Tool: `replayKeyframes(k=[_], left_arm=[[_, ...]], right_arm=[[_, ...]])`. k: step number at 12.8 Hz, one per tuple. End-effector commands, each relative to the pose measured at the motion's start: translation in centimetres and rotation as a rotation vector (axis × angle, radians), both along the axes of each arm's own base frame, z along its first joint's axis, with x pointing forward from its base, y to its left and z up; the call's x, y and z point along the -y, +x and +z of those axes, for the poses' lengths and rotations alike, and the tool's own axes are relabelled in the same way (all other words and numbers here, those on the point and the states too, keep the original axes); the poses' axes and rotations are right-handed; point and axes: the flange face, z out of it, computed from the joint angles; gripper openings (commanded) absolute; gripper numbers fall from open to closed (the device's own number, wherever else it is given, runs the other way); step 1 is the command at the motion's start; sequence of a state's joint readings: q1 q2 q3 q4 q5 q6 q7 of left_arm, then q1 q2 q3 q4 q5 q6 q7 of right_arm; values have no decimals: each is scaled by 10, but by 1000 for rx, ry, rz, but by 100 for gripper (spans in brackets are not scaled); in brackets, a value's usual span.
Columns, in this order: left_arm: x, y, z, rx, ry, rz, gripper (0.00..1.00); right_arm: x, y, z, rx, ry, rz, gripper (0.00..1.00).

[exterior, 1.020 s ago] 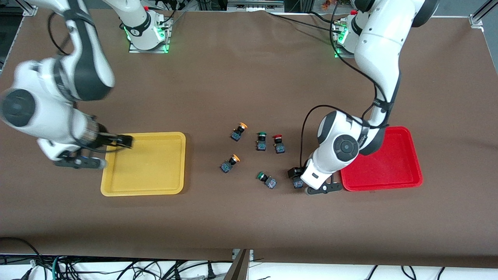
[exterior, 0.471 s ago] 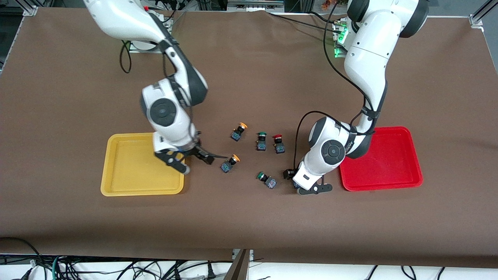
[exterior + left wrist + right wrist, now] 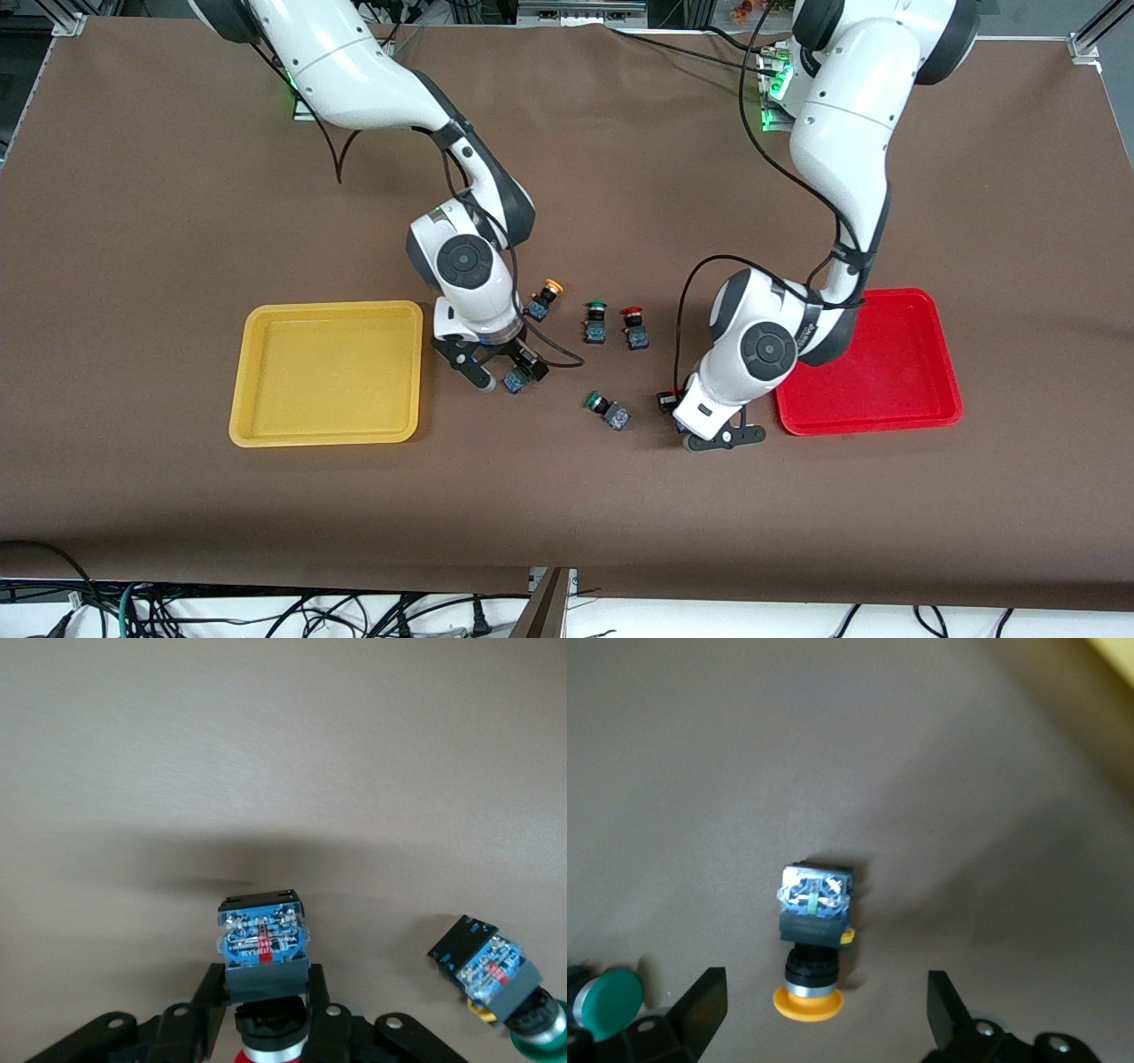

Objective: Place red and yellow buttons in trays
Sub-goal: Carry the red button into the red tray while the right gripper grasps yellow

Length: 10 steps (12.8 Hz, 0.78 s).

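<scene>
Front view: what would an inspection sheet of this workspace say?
Surface: brown table.
Job's things: yellow tray, red tray, both hold nothing; gripped red button; loose red button, free yellow button, straddled yellow button on table.
Clutter: green button; second green button.
Grippers: left gripper shut on gripped red button beside red tray; right gripper, jaws open, around straddled yellow button.
Cables: black cable on left arm; bundle below table edge.
Surroundings: metal frame rails.

A: Even overhead light, bright; brown table [image 3: 620,514] matte, no glare. Soft shadows lie under both arms

B: Left wrist view: broad dark shadow band over the table, edges diffuse. Right wrist view slightly soft, its yellow corner blurred. Front view sharp, green glow at the bases
</scene>
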<state>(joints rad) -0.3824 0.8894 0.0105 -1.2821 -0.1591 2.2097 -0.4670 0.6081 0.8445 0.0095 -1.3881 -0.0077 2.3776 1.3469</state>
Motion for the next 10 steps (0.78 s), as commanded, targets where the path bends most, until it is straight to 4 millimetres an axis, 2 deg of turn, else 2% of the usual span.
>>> replayKeyframes(k=[1, 2, 3, 4, 5, 6, 8, 10], left_arm=[[-45, 2, 81, -74, -2, -39, 10], [-68, 0, 104, -111, 0, -80, 11], [-94, -2, 119, -158, -1, -102, 11], [-126, -4, 125, -199, -2, -112, 11], [-152, -3, 122, -227, -9, -128, 11], [-173, -3, 115, -244, -13, -132, 10], [-212, -12, 77, -302, 21, -133, 10], [-221, -28, 26, -283, 73, -169, 10]], right_arm=[[-6, 9, -11, 26, 7, -28, 100], [-8, 9, -15, 34, 14, -37, 100], [-8, 9, -20, 34, 13, -36, 100], [-6, 10, -23, 33, 9, -34, 100], [-4, 11, -22, 37, 8, -33, 100], [-1, 14, -20, 40, 8, -37, 100], [4, 20, -18, 60, 17, -44, 100], [6, 20, -29, 66, 17, -45, 99]])
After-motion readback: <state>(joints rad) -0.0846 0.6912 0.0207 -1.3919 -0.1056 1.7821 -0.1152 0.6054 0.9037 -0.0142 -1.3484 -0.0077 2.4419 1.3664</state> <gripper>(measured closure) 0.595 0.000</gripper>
